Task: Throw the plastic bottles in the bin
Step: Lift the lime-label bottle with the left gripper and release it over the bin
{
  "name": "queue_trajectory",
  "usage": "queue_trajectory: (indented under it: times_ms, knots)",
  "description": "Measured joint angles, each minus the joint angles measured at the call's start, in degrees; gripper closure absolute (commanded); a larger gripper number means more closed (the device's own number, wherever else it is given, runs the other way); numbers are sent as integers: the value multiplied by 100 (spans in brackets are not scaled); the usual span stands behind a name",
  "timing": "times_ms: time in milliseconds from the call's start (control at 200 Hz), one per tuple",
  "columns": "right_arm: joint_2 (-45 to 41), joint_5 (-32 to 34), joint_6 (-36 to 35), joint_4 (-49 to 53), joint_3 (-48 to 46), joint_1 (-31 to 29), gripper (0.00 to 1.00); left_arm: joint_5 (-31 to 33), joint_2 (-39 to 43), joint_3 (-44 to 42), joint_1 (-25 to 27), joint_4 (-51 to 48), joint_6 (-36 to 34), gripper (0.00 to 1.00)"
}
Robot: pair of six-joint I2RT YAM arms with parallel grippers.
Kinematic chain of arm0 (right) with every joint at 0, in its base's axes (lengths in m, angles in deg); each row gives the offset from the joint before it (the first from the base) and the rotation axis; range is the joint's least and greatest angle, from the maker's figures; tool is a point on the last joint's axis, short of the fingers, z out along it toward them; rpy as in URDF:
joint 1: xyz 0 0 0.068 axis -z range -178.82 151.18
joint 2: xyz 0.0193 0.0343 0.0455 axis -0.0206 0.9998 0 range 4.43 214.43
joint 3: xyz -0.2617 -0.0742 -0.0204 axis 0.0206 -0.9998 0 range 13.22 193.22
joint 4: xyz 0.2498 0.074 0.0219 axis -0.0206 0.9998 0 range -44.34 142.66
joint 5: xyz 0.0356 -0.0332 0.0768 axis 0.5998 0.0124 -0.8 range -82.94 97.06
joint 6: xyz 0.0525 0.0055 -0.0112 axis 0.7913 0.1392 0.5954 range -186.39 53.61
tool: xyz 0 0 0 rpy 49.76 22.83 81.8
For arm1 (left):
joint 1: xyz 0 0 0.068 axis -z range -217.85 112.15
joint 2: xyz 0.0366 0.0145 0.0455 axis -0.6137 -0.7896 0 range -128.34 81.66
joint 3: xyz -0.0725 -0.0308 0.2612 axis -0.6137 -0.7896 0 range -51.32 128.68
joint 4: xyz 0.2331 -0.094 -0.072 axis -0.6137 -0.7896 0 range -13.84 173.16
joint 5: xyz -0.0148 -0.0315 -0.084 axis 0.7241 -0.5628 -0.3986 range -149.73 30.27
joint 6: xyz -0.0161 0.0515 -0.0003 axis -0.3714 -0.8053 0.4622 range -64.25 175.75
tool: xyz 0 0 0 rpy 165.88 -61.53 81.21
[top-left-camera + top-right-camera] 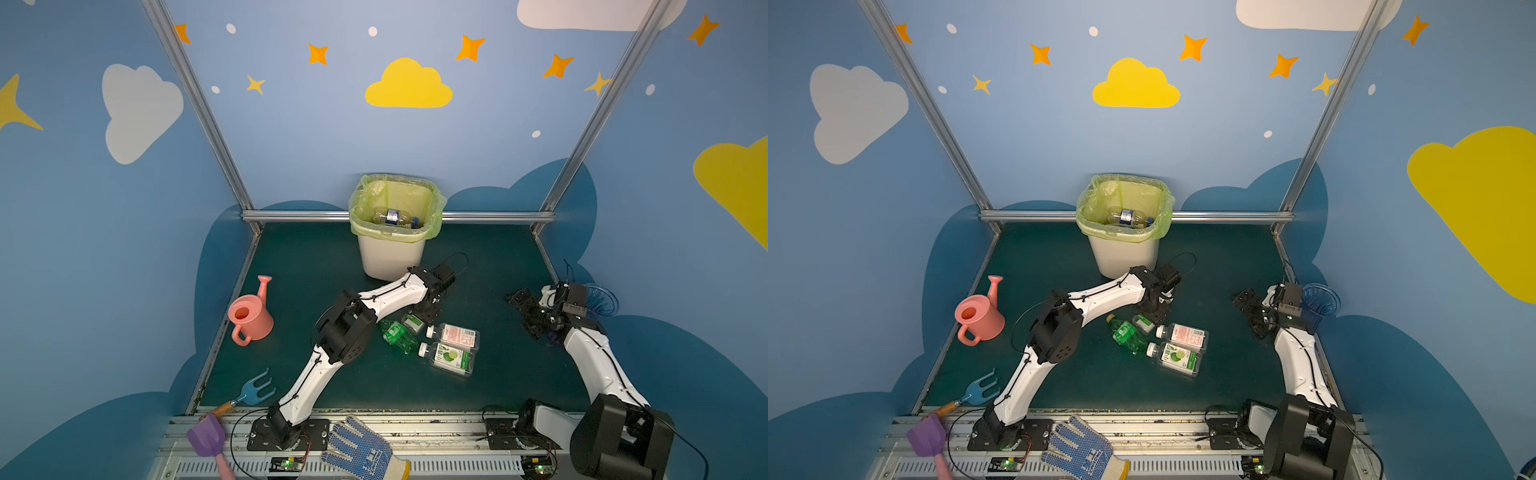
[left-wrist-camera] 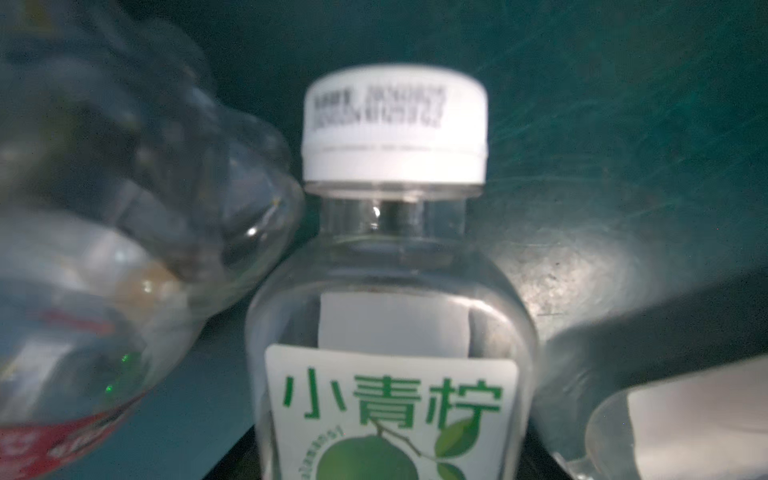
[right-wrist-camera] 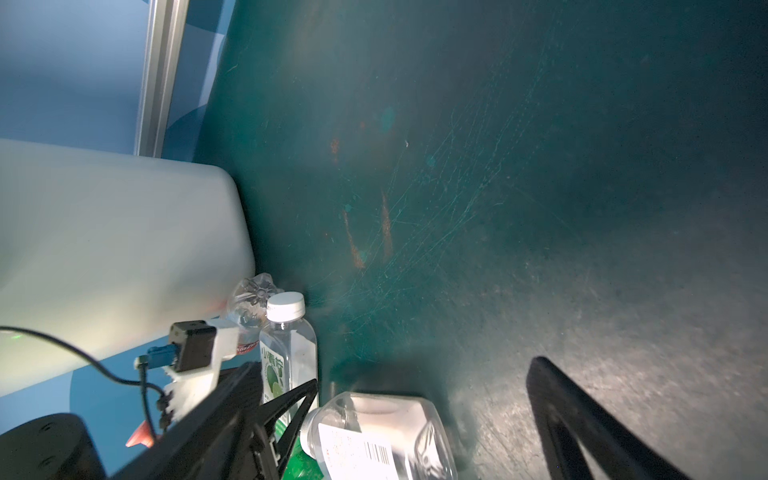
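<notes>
left gripper [image 1: 424, 318]: at lime-label bottle [image 2: 390, 332], grip unclear
right gripper [image 1: 524, 311]: spread wide, empty
risk: slick bottle could squirt out and hit red-label bottle [image 1: 455, 334]

A pink watering can [image 1: 251, 318] stands upright on the left part of the dark green counter [image 1: 311, 266], its spout pointing toward the back wall. At the front left corner lies a blue hand rake [image 1: 257, 390] with a wooden handle. Just beside that handle, a purple trowel [image 1: 206, 436] with a pink handle lies across the metal base rails [image 1: 436, 428]. A white work glove [image 1: 361, 449] with blue dots and a yellowish cuff lies on the same rails, nearer the middle. A see-through blue ribbed vase [image 1: 1320, 301] stands at the counter's right edge, partly hidden. The blue walls [image 1: 291, 137] carry white and yellow clouds and orange stars, with silver frame bars [image 1: 299, 215] at the corners.
</notes>
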Motion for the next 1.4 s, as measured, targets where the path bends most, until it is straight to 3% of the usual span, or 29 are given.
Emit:
queue_trajectory:
  times_ms: [235, 476, 811, 1016, 1236, 1402]
  knots:
    - [0, -107, 0, -46, -57, 105, 2, -63, -24, 79, 4, -57, 2, 51]
    - [-4, -164, 0, -63, -114, 197, 2, -149, 398, 81, 90, 17, -7, 52]
    - [0, -372, 7, -179, -107, 243, 2, -136, 2267, 758, 321, 452, -354, 51]
    - [188, -608, 7, -282, 55, 243, 2, 431, 3873, 529, 334, 1563, -1200, 50]
    - [308, -758, 26, -420, 155, 243, 2, 1141, 5563, -286, 260, 3600, -2210, 45]
    - [317, -846, 33, -448, 157, 232, 2, 911, 5541, -168, -734, 4157, -1694, 43]
